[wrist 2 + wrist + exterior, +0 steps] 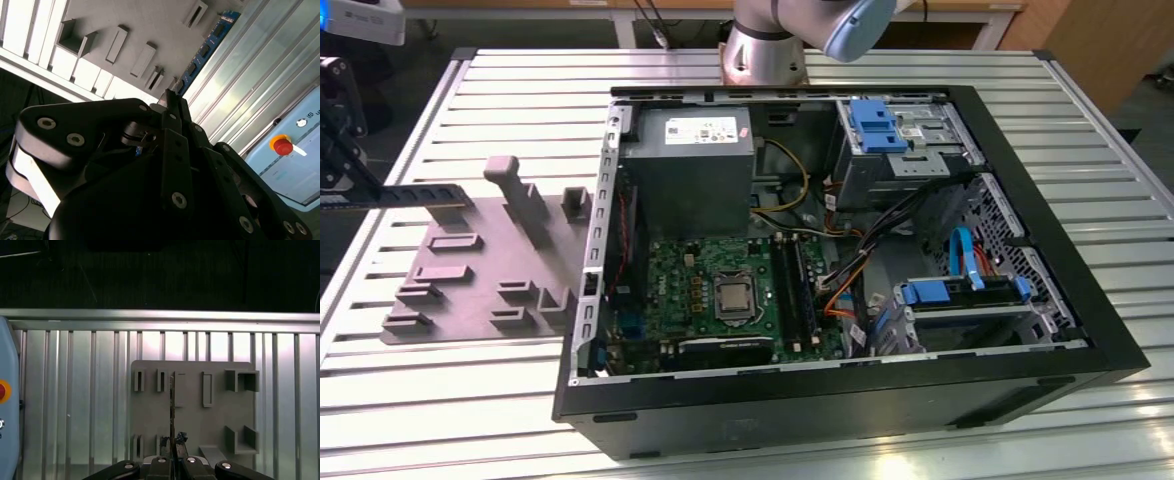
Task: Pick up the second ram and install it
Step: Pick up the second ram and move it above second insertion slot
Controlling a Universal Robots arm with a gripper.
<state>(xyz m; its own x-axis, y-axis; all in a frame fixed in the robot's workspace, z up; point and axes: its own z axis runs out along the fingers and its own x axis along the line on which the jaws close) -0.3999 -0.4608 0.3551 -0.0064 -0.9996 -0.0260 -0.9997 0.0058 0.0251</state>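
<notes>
My gripper (350, 180) is at the exterior view's far left, above the table's edge and beside the grey moulded tray (480, 275). It is shut on the second ram (420, 195), a thin dark stick that juts out level from the fingers over the tray's edge. In the second wrist view the ram (205, 50) shows as a blue strip with black chips running out from the fingertips (170, 100). In the first wrist view I see the ram (172, 405) edge-on above the tray (195, 430), clamped in the gripper (172, 460).
The open computer case (841, 400) lies on the slatted table at the exterior view's right. Its motherboard has long black memory slots (795, 290) beside the processor socket (735, 297). Cables, drive cages and the power supply (687, 160) crowd the case. The arm's base (767, 45) stands behind it.
</notes>
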